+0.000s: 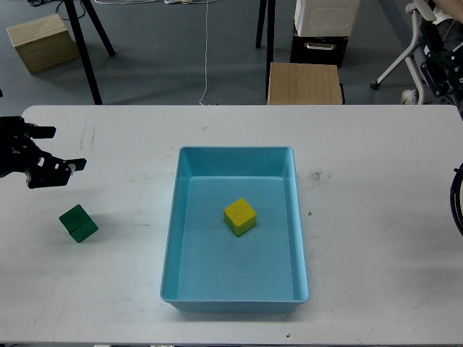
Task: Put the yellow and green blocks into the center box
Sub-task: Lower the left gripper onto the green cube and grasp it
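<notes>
A yellow block [240, 216] lies inside the light blue box [238, 150] at the middle of the white table. A green block [78, 223] sits on the table at the left, outside the box. My left gripper [61, 149] comes in from the left edge, open and empty, a little above and behind the green block, not touching it. Of my right arm a black part [443, 66] at the right edge shows; its gripper is partly in view above it.
Behind the table stand a wooden stool [304, 82], a cardboard box [42, 41] on the floor at the far left, a black stand leg [87, 50], and a white unit [325, 16]. A black cable [456, 206] loops at the right edge.
</notes>
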